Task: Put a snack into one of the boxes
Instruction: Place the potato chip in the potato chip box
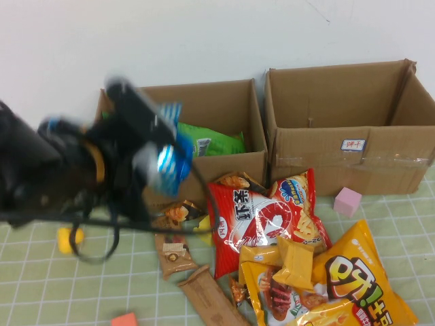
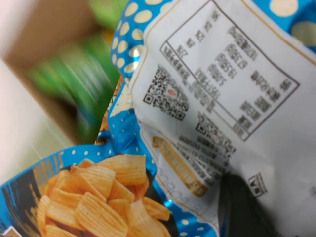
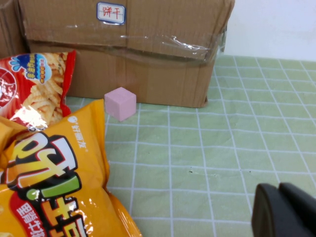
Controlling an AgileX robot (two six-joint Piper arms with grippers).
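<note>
My left gripper hangs in front of the left cardboard box, shut on a blue snack bag. In the left wrist view the blue snack bag fills the picture, showing its white printed back and ridged chips, with one dark finger pressed on it. A green snack bag lies inside that box. The right cardboard box stands beside it with nothing showing inside. My right gripper shows only in the right wrist view, shut on nothing, high over the green mat.
A pile of snacks lies before the boxes: a red bag, an orange bag and brown bars. A pink cube sits by the right box. A yellow toy and an orange block lie front left.
</note>
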